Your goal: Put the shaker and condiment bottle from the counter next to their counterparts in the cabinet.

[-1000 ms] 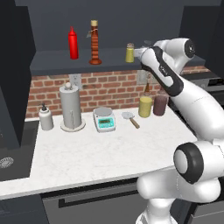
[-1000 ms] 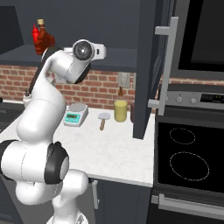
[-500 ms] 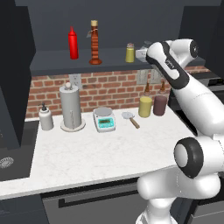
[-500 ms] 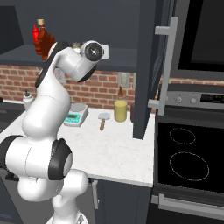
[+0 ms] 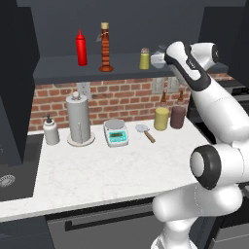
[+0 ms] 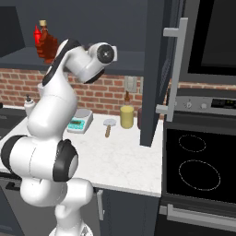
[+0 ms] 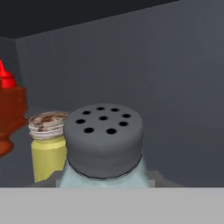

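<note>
- The shaker [image 7: 104, 144] sits dead centre at the bottom of the hand view, dark holed cap toward the camera, pale body dropping out of frame below. It looks clamped in the claw [image 5: 158, 59], though only the fingertips are visible, one on each side, so that's my read rather than a sure thing.
- In the left base view the claw is in the upper right of the frame, up at the cabinet [image 5: 58, 68] shelf, just right of the yellow-olive shaker [image 5: 144, 59].
- The relation that matters: in the hand view the yellow-olive shaker is just left of the held one and a bit further back, both upright.
- The condiment bottle [image 5: 104, 47] already stands on the shelf beside the red squeeze bottle [image 5: 81, 48], upper left of the frame.
- My guess: what's left is setting it down and letting go. Can't tell if its base touches the shelf yet.
</note>
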